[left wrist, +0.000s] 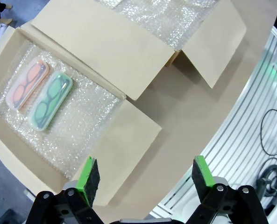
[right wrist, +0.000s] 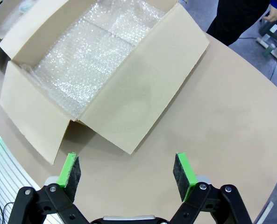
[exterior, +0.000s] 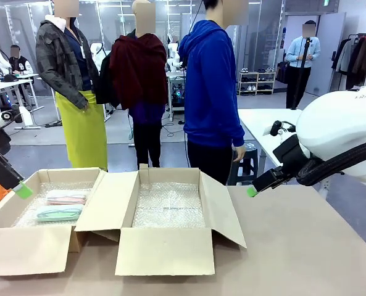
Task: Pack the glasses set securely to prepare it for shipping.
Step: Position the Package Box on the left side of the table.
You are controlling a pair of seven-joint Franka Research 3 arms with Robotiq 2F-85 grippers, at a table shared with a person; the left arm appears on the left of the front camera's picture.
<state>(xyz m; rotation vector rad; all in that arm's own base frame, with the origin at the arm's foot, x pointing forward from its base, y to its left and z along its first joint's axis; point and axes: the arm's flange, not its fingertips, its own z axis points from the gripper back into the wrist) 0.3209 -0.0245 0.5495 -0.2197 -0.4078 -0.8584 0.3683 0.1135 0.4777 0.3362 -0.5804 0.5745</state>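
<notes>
In the left-hand cardboard box (exterior: 22, 246), the pink case (left wrist: 27, 84) and the mint green case (left wrist: 51, 101) are lying side by side on bubble wrap (left wrist: 82, 121), not quite touching. The second open box (exterior: 167, 250) beside it is holding only a bubble-wrap lining (right wrist: 87, 56). The left gripper (left wrist: 145, 179) is hovering above the near flap, fingers spread wide. The right gripper (right wrist: 126, 171) is hanging over bare table (right wrist: 213, 112) beside the second box, its fingers likewise apart, gripping nothing.
</notes>
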